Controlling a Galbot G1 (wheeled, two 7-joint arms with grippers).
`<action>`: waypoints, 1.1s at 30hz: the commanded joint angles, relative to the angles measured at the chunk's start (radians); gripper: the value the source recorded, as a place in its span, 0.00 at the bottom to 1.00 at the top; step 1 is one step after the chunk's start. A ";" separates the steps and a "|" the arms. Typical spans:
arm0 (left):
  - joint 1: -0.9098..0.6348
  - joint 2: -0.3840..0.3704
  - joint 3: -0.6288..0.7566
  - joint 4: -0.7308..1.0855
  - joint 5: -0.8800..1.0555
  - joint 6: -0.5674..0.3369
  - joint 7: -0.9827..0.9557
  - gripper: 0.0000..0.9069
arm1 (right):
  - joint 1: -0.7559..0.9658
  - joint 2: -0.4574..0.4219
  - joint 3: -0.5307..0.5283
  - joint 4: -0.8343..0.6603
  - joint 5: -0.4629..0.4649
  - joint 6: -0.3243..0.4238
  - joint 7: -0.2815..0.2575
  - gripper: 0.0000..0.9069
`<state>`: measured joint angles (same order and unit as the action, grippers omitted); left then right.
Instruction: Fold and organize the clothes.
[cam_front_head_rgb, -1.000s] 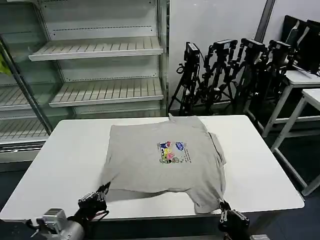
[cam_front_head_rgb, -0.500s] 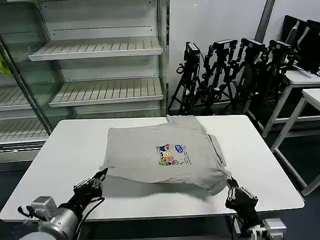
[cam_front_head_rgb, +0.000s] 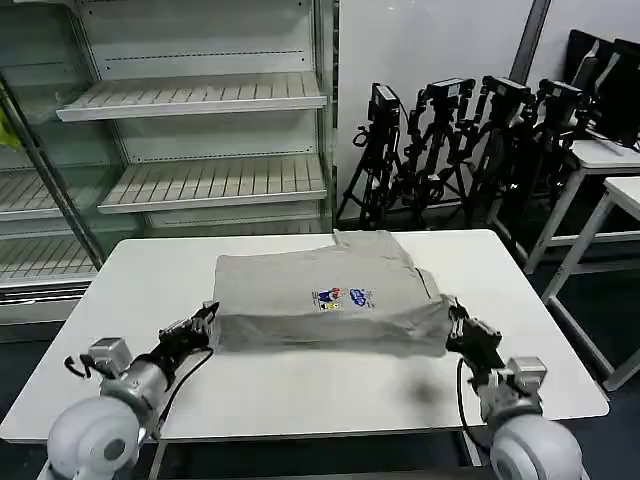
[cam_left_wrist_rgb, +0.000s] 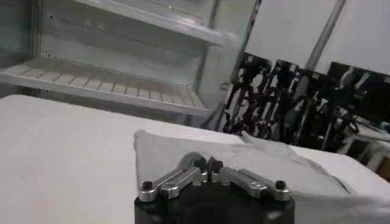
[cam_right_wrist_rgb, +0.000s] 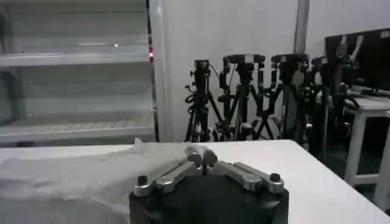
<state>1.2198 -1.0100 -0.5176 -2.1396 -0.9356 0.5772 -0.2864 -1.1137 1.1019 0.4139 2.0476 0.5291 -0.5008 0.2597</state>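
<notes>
Two grippers carry the near side of the T-shirt over toward the far side.

Both arms work together from where I stand: the left gripper (cam_front_head_rgb: 205, 318) has its fingers pinched tight on the T-shirt (cam_front_head_rgb: 330, 300) at one near corner, and the right gripper (cam_front_head_rgb: 455, 318) is clamped the same way on the other. The grey shirt lies in the middle of the white tabletop (cam_front_head_rgb: 300, 385), its near half lifted and doubled back, chest print showing on top. To fold it well, I'd say both corners should travel level and at one pace, cloth kept taut between them, then be laid square on the far edge before letting go.
</notes>
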 joint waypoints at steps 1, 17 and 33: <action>-0.167 -0.003 0.128 0.192 0.093 0.000 0.007 0.02 | 0.243 -0.028 -0.101 -0.215 0.024 -0.027 0.002 0.00; -0.173 -0.058 0.177 0.271 0.197 0.001 -0.009 1.00 | 0.283 0.089 -0.205 -0.377 -0.157 -0.034 -0.017 1.00; 0.057 -0.079 0.081 0.135 0.178 0.000 -0.010 1.00 | -0.056 0.073 -0.075 -0.151 -0.226 0.009 -0.029 1.00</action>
<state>1.1739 -1.0724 -0.4143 -1.9688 -0.7665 0.5774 -0.2952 -1.0543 1.1745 0.3077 1.8405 0.3367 -0.5038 0.2334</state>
